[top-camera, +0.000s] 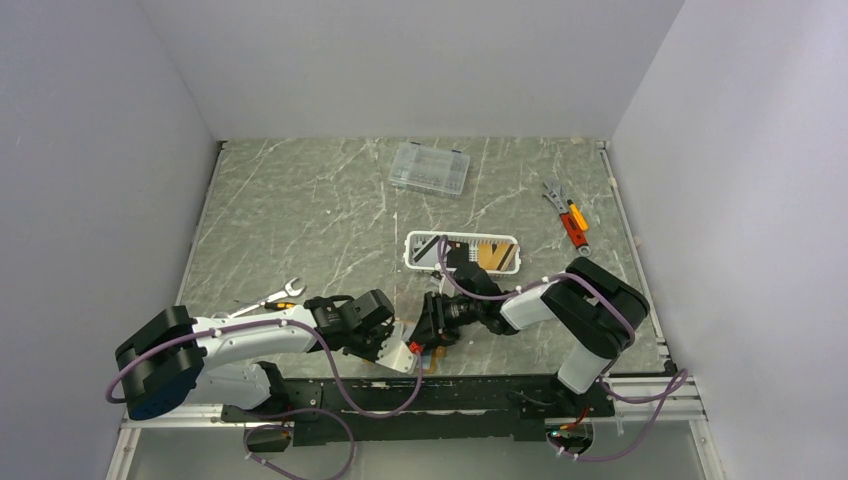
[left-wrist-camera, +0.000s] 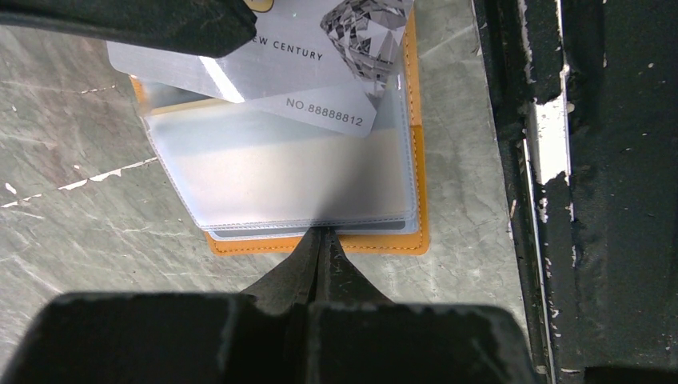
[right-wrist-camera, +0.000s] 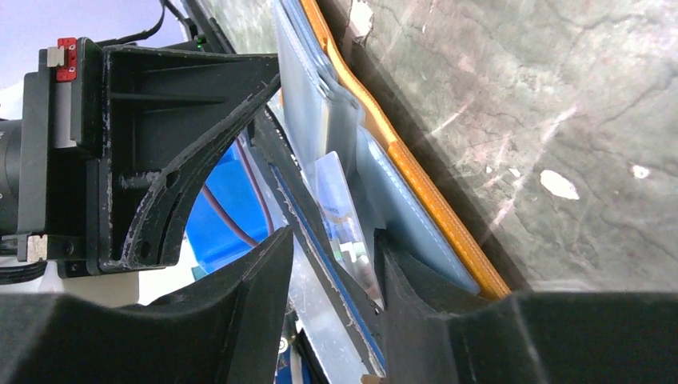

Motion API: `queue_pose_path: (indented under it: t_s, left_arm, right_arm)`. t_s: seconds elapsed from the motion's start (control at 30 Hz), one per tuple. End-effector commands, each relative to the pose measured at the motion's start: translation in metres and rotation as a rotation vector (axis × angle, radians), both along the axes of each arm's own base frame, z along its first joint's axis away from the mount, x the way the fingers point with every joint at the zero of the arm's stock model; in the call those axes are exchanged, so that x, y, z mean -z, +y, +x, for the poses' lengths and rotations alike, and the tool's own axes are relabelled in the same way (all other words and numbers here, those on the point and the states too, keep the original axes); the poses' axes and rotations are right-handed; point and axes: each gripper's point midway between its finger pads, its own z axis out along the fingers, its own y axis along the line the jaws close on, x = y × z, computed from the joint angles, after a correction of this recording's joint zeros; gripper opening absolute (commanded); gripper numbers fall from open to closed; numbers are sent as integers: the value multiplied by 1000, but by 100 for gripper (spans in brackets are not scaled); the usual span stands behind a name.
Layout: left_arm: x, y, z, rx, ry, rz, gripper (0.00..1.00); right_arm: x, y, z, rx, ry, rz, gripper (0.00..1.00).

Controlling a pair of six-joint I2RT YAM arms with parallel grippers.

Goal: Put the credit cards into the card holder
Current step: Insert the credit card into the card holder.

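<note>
The orange card holder (left-wrist-camera: 384, 244) lies open near the table's front edge, its clear inner sleeves facing up. A silver credit card (left-wrist-camera: 320, 88) printed with a diamond sits part way into a sleeve. My left gripper (left-wrist-camera: 324, 234) is shut, its tips against the near edge of the sleeves. My right gripper (right-wrist-camera: 334, 234) is open, and the same card (right-wrist-camera: 340, 208) stands edge-on between its fingers, beside the holder's orange rim (right-wrist-camera: 416, 176). In the top view both grippers (top-camera: 405, 345) (top-camera: 428, 335) meet over the holder and hide it. More cards (top-camera: 490, 255) lie in the white basket.
The white slotted basket (top-camera: 415, 262) sits just beyond the right arm. A clear compartment box (top-camera: 430, 168) is at the back. A wrench (top-camera: 270, 297) lies at the left, and an orange-handled tool (top-camera: 568, 215) at the right. The black front rail (left-wrist-camera: 592, 200) runs beside the holder.
</note>
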Motion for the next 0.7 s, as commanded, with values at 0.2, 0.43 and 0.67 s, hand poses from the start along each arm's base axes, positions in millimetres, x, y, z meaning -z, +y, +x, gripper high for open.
queue_pose_path:
  t_s: [0.2, 0.43, 0.67]
  left_arm:
    - [23, 28, -20, -1, 82, 103, 0]
    - [22, 31, -21, 7, 77, 107, 0]
    - [16, 23, -18, 4, 62, 69, 0]
  right_arm:
    - [-2, -3, 19, 83, -23, -113, 42]
    - [1, -13, 20, 129, 23, -204, 45]
    - [-3, -11, 20, 139, 48, -196, 41]
